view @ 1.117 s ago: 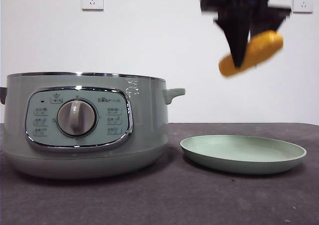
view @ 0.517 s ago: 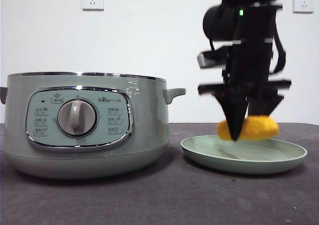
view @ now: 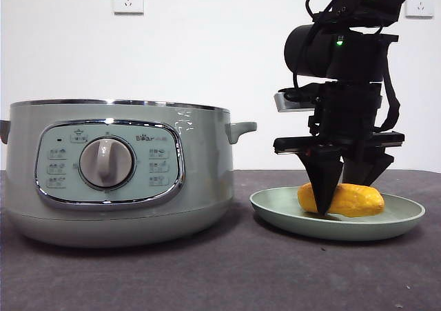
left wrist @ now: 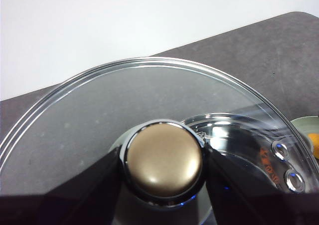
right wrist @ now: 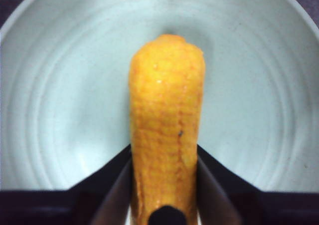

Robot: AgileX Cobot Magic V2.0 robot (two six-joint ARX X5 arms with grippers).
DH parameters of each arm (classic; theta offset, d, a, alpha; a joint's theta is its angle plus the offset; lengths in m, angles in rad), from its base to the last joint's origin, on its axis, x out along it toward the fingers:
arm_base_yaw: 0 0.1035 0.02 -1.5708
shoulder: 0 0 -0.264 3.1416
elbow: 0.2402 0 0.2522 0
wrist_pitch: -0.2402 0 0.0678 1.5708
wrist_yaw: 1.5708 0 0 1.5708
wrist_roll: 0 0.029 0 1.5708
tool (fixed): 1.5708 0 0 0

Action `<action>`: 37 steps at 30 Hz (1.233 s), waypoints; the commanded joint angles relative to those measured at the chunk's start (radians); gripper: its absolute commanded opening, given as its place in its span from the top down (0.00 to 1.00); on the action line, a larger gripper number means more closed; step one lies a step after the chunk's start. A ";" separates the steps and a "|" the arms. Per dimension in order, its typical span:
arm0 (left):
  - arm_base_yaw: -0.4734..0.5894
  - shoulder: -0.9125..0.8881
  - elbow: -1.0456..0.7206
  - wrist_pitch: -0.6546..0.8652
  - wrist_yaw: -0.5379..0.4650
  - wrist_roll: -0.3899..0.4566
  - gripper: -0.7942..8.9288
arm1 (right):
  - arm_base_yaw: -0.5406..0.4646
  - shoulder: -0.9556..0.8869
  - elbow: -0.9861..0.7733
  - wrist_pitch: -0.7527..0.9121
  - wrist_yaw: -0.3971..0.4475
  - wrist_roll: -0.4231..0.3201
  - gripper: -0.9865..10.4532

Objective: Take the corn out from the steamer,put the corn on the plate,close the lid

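Corn [view: 348,199] lying flat inside the plate [view: 403,223], one end still between the opening jaws of the right gripper [right wrist: 164,185], reaching down from above. Plate on the dark table [view: 207,276], just beside the steamer [view: 117,173], open-topped. Lid [left wrist: 149,115] held high above the steamer, chrome rim at the front view's top corner, left gripper [left wrist: 163,175] clamped on its knob [left wrist: 163,160].
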 commanded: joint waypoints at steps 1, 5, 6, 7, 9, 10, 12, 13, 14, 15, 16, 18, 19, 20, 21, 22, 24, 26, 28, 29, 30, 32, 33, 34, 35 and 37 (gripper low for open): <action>0.002 -0.005 0.008 0.054 -0.002 -0.003 0.93 | -0.007 0.013 -0.007 0.002 0.001 0.010 0.63; 0.002 0.007 0.008 0.054 0.005 -0.003 0.93 | -0.011 0.013 -0.007 0.001 0.002 0.018 0.54; 0.002 0.011 0.008 0.054 0.017 -0.003 0.93 | -0.011 0.013 -0.007 0.002 0.002 0.021 0.54; 0.002 0.017 0.008 0.056 0.029 -0.003 0.93 | -0.011 0.012 -0.007 0.001 0.002 0.026 0.54; 0.002 0.032 0.008 0.060 0.051 -0.003 0.93 | -0.011 0.003 -0.007 -0.005 0.002 0.025 0.55; 0.002 0.041 0.008 0.062 0.052 -0.007 0.93 | -0.011 -0.004 -0.007 -0.009 0.001 0.025 0.56; 0.002 0.063 0.008 0.066 0.053 -0.022 0.93 | -0.011 -0.027 -0.007 -0.018 0.001 0.026 0.56; 0.002 0.075 0.008 0.068 0.060 -0.022 0.93 | -0.011 -0.045 -0.007 -0.023 0.000 0.026 0.56; 0.002 0.091 0.008 0.073 0.077 -0.022 0.93 | -0.011 -0.066 -0.007 -0.028 0.000 0.026 0.56; 0.002 0.105 0.008 0.079 0.093 -0.026 0.93 | -0.011 -0.084 -0.007 -0.032 0.000 0.026 0.56; 0.002 0.121 0.008 0.085 0.114 -0.031 0.93 | -0.011 -0.109 -0.007 -0.039 0.000 0.026 0.56; 0.002 0.156 0.008 0.105 0.143 -0.045 0.93 | -0.011 -0.158 -0.007 -0.052 0.000 0.026 0.56; 0.002 0.175 0.008 0.117 0.156 -0.048 0.93 | -0.011 -0.185 -0.007 -0.058 0.000 0.026 0.56; 0.002 0.194 0.008 0.126 0.166 -0.049 0.93 | -0.011 -0.216 -0.007 -0.065 0.001 0.028 0.56; 0.002 0.210 0.008 0.134 0.177 -0.050 0.93 | -0.011 -0.239 -0.007 -0.068 0.002 0.028 0.56; 0.001 0.231 0.008 0.145 0.185 -0.056 0.93 | -0.011 -0.269 -0.007 -0.072 0.001 0.029 0.56; 0.001 0.267 0.008 0.160 0.206 -0.072 0.93 | -0.011 -0.323 -0.007 -0.082 0.002 0.029 0.56; 0.001 0.304 0.008 0.173 0.211 -0.078 0.93 | -0.011 -0.380 -0.007 -0.095 0.002 0.029 0.56; 0.001 0.336 0.008 0.179 0.211 -0.079 0.93 | -0.011 -0.430 -0.007 -0.103 0.002 0.029 0.56; 0.001 0.351 0.008 0.179 0.211 -0.079 0.93 | -0.011 -0.455 -0.007 -0.108 0.002 0.029 0.56; 0.000 0.365 0.008 0.180 0.212 -0.080 0.93 | -0.011 -0.475 -0.007 -0.112 0.002 0.029 0.56; 0.000 0.394 0.008 0.182 0.230 -0.082 0.93 | -0.011 -0.520 -0.007 -0.122 0.003 0.029 0.56; 0.000 0.406 0.008 0.182 0.240 -0.084 0.93 | -0.011 -0.537 -0.007 -0.126 0.003 0.029 0.56; -0.001 0.417 0.008 0.182 0.254 -0.094 0.93 | -0.011 -0.556 -0.007 -0.132 0.003 0.029 0.56; -0.004 0.429 0.008 0.182 0.262 -0.101 0.93 | -0.011 -0.574 -0.007 -0.137 0.004 0.029 0.56; -0.014 0.444 0.008 0.182 0.260 -0.101 0.93 | -0.011 -0.601 -0.007 -0.146 0.006 0.029 0.56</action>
